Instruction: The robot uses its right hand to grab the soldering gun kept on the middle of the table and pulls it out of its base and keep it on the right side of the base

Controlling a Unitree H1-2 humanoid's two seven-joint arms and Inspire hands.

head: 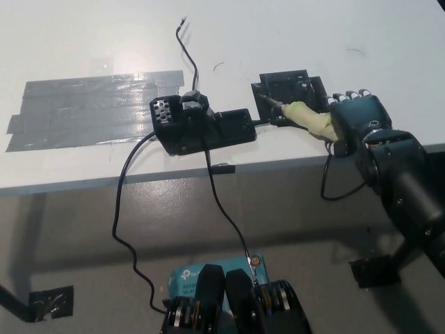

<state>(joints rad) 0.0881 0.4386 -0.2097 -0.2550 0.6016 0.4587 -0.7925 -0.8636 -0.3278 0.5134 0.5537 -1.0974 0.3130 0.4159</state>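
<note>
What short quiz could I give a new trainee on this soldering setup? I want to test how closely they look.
1. True or false: the right hand holds the soldering gun by its pale handle.
2. Where does the gun's tip lie? A) on the grey tape B) on the small black plate right of the base C) off the table
3. Fill in: the black cable hangs over the table's ____ edge.

Key: 1 true; 2 B; 3 front
</note>
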